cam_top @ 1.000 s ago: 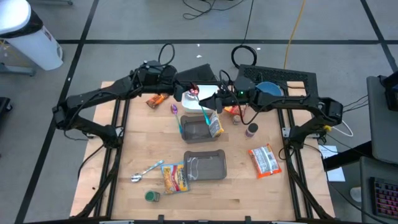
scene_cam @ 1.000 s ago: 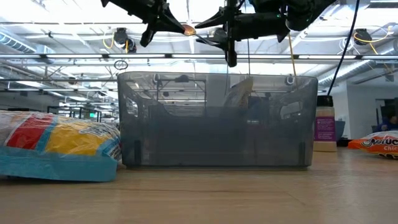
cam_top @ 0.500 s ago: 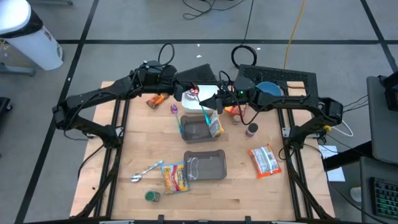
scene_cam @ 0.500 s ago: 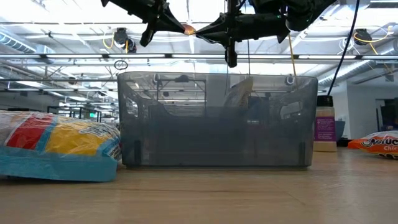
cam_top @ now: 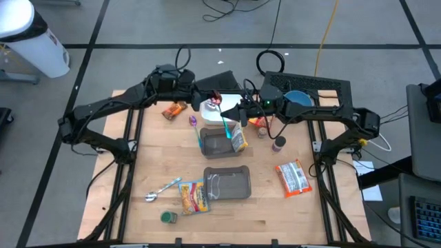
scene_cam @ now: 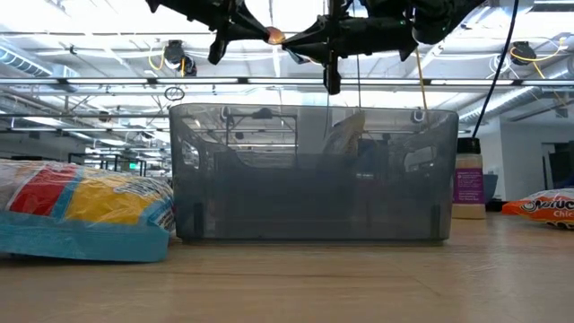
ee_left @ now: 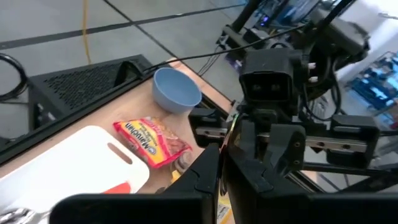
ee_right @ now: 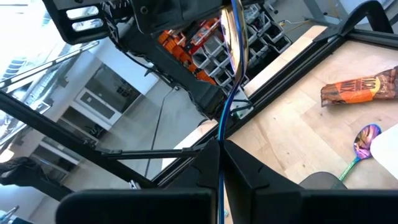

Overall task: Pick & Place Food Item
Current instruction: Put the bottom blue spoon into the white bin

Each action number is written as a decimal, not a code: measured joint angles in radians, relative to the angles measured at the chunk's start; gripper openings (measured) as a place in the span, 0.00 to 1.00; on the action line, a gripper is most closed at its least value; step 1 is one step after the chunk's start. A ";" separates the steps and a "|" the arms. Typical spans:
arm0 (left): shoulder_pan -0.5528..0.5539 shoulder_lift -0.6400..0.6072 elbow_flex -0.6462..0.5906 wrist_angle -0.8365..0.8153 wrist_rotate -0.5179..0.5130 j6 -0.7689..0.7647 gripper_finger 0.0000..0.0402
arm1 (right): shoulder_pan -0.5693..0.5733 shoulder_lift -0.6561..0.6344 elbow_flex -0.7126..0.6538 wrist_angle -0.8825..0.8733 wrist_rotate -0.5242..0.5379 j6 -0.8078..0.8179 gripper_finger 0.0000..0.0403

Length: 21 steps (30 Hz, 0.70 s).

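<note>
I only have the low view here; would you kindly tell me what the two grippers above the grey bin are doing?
Observer: The right gripper is shut on a blue-handled spoon; its wrist view shows this.
Operator: And the left one?
Observer: The left gripper is shut at the spoon's bowl end, facing the right gripper.
Operator: Is there only one bin?
Observer: No. The high view shows a rear bin behind the front bin, with a snack packet at its right edge.
</note>
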 joint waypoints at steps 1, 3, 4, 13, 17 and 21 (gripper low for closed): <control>0.008 0.000 0.000 0.006 0.018 -0.001 0.07 | 0.000 0.000 0.000 0.002 0.000 0.000 0.00; 0.027 0.000 0.000 0.013 0.054 -0.026 0.09 | 0.000 0.000 0.000 0.004 0.000 0.000 0.00; 0.035 0.000 0.000 0.016 0.069 -0.033 0.11 | 0.000 0.000 0.000 0.001 0.000 0.001 0.00; 0.094 -0.002 0.000 0.039 0.161 -0.046 0.36 | -0.011 0.000 0.000 -0.004 -0.026 -0.001 0.00; 0.146 -0.047 0.000 0.014 0.207 -0.042 0.41 | -0.042 0.000 0.031 -0.020 -0.083 0.007 0.00; 0.192 -0.112 0.000 -0.058 0.218 -0.001 0.42 | -0.083 0.000 0.100 -0.088 -0.107 -0.012 0.00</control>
